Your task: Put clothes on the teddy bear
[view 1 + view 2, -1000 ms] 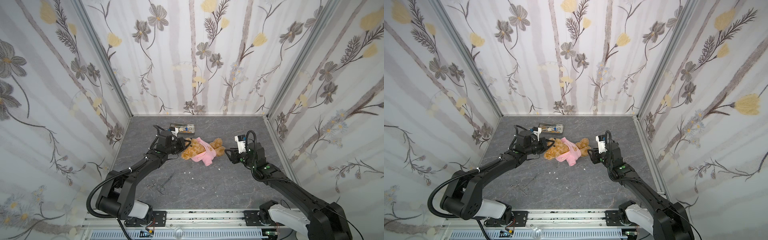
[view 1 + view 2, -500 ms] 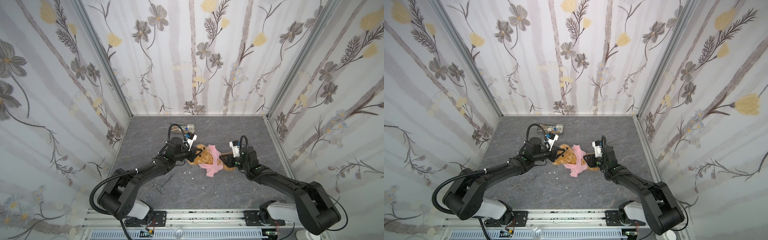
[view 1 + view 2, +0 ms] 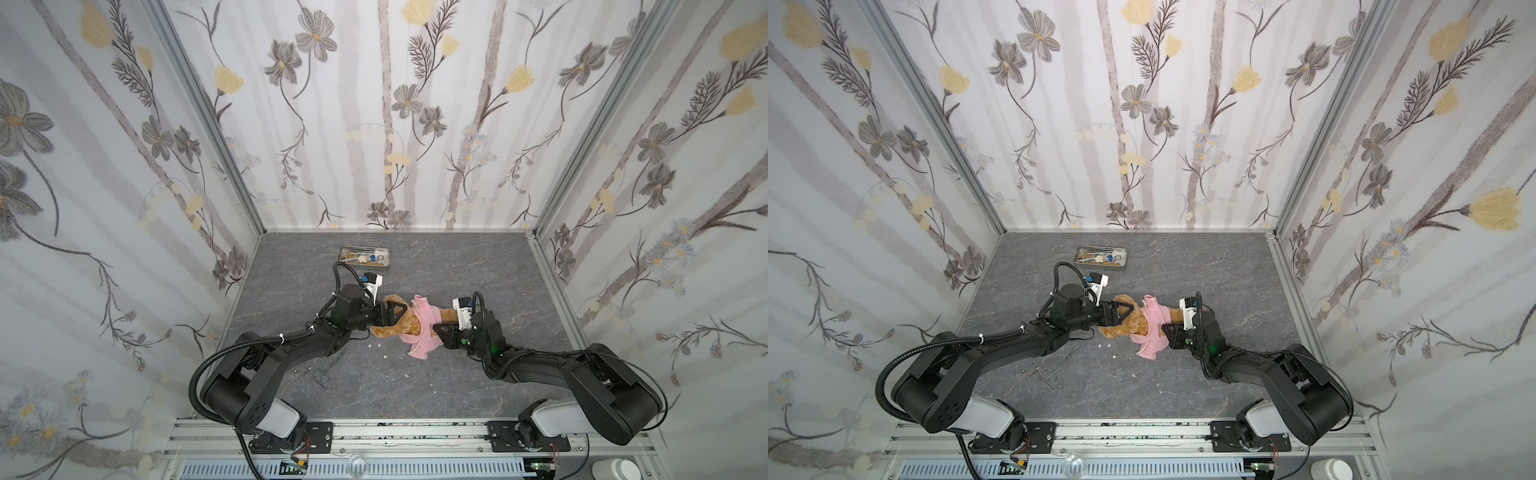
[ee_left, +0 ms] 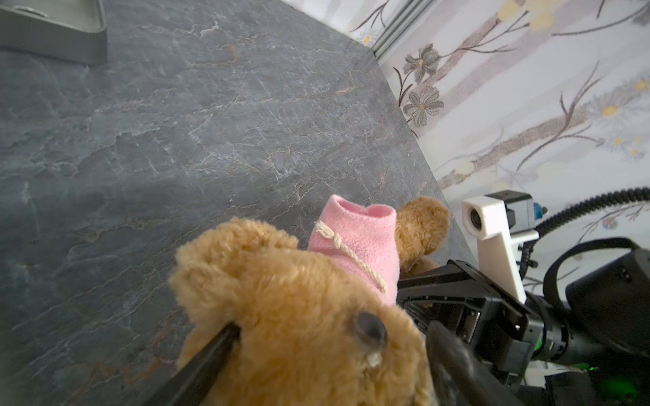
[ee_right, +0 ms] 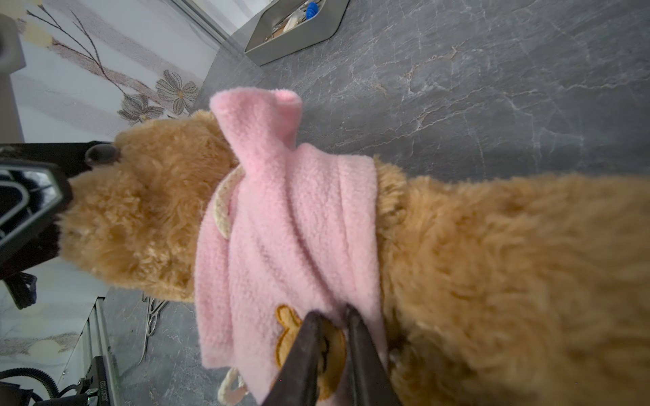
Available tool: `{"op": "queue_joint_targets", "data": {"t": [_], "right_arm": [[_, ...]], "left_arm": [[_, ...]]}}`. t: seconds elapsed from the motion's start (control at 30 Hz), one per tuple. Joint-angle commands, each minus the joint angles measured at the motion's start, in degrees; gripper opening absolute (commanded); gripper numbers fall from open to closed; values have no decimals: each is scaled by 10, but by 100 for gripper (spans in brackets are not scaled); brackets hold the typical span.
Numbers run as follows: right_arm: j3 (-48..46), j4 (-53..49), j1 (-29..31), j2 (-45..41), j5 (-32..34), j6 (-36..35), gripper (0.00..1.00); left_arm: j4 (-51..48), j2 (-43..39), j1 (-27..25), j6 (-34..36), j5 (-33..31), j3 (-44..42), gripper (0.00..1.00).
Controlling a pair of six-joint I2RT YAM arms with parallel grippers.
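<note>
While the bear [image 3: 395, 330] lies on the worktop [image 3: 415, 395] near the tray [image 3: 365, 249], shirt [image 3: 426, 328] bunched round its chest, left end effector [image 3: 400, 319] sits spread wide around its head and right end effector [image 5: 332, 318] is pinched on the shirt hem.

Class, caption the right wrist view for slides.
Right gripper jaws pinch the pink fleece shirt on the golden-brown plush teddy bear.

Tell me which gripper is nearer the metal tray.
Left. The left gripper straddles the bear's head, just in front of the tray; the right gripper pinches the pink shirt, farther away.
</note>
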Motion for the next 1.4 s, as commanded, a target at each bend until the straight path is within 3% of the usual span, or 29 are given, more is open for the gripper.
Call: {"op": "queue_joint_targets", "data": {"t": [0.0, 0.17, 0.3, 0.37, 0.57, 0.67, 0.77, 0.8, 0.93, 1.1, 1.23, 1.37], "right_arm": [[-2, -23, 8, 0, 43, -11, 17], [-5, -19, 14, 3, 50, -17, 17], [-5, -16, 19, 3, 57, -21, 17], [-4, -19, 19, -1, 61, -26, 18], [19, -78, 14, -57, 66, -62, 32], [38, -134, -1, -125, 56, -93, 40], [64, -196, -43, -198, 9, -119, 45], [75, -217, -61, -221, -16, -127, 46], [133, -287, -101, -277, -109, -145, 48], [200, -317, -112, -253, -228, -99, 50], [217, -257, -111, -207, -313, -23, 47], [225, -230, -106, -188, -327, 6, 43]], "left_arm": [[-33, 19, -1, -89, 2, 23, 92], [-111, 79, -14, -89, -9, 72, 97], [-127, 113, -26, -90, -15, 87, 91], [-130, 121, -28, -88, -27, 90, 83], [-124, 104, -32, -61, -75, 97, 42], [-85, 63, -32, -13, -98, 86, 26], [-16, 15, -31, 50, -120, 58, 3], [20, -5, -32, 77, -123, 42, 0], [154, -78, -33, 203, -138, -27, 0], [284, -151, -43, 397, -169, -96, 0], [318, -179, -50, 517, -158, -111, 0], [327, -197, -54, 576, -134, -117, 0]]}}
